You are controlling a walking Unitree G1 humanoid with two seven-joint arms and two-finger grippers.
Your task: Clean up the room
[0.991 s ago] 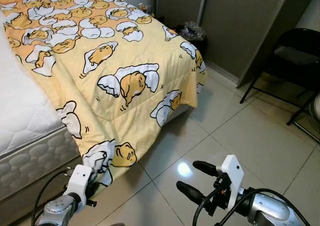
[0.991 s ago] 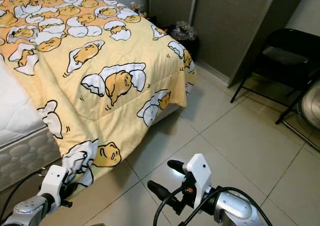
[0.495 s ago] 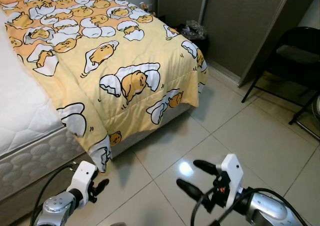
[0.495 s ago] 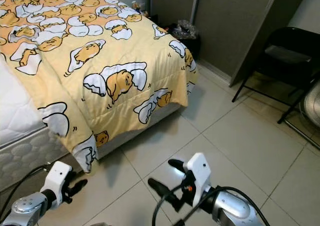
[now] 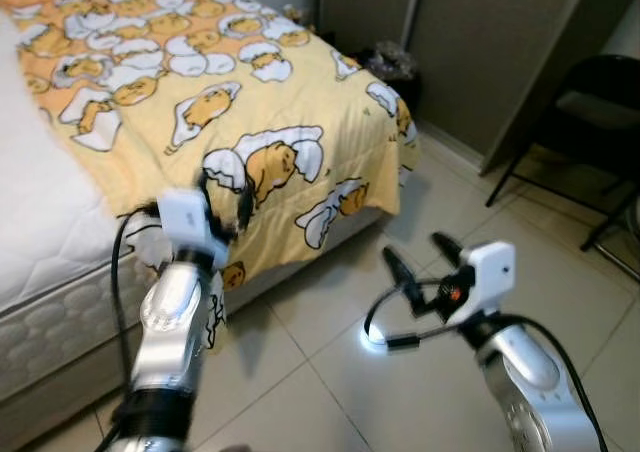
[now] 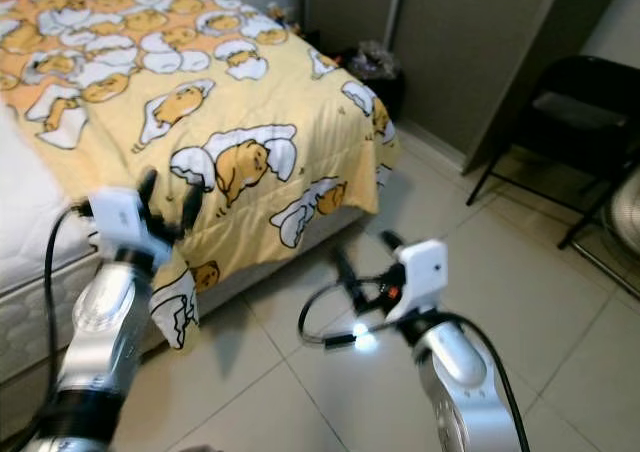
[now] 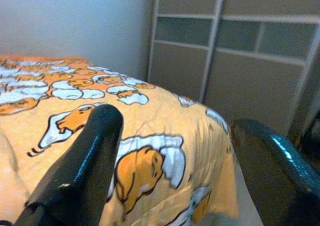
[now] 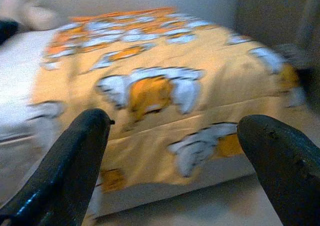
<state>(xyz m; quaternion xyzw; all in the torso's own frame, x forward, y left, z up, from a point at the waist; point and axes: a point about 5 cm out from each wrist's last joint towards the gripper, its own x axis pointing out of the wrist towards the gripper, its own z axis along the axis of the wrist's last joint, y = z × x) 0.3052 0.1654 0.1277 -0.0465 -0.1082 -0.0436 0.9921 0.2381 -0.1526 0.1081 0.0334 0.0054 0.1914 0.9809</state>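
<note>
The yellow quilt lies across the bed, its corner drooping over the edge toward the floor at 7 o'clock. It looks soft, light and floppy; that hanging hem seems the best hold. The left pincer and right pincer both gape wide, empty. Open tile floor lies at 3 o'clock, before the chair.

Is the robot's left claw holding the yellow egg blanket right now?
Apart. In the left wrist view the two open fingers are spread wide with nothing between them, and the blanket lies beyond them on the bed.
</note>
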